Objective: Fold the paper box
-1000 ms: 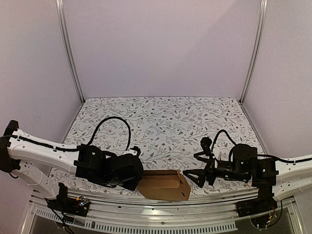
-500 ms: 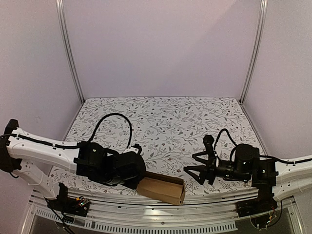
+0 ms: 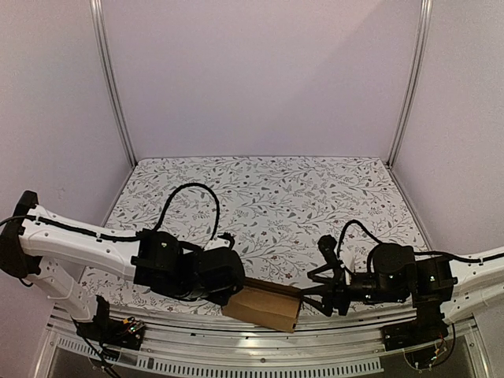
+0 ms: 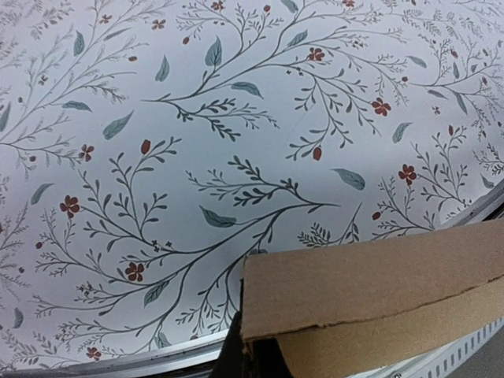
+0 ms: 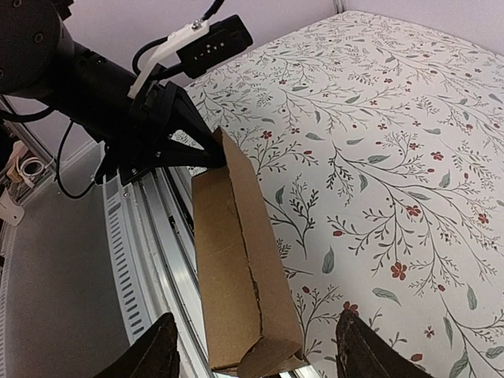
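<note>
The paper box (image 3: 264,306) is a slim brown cardboard box held just above the table's near edge. My left gripper (image 3: 230,288) is shut on its left end. In the left wrist view the box (image 4: 378,291) fills the lower right, with one dark finger (image 4: 231,358) against its corner. My right gripper (image 3: 309,288) is open at the box's right end. In the right wrist view its fingers (image 5: 160,350) stand wide on either side of the box's near end (image 5: 236,268), not touching it. The left gripper (image 5: 169,130) shows there, gripping the far end.
The floral table cloth (image 3: 268,197) covers the table. A metal rail (image 3: 260,346) runs along the near edge under the box. Metal frame posts (image 3: 110,79) and lilac walls enclose the back and sides. A black cable (image 3: 185,201) loops over the left arm.
The left gripper has rolled the box from broad face up to a slimmer, tilted pose. The right gripper has moved toward the near edge, its open fingers now at the box's end.
</note>
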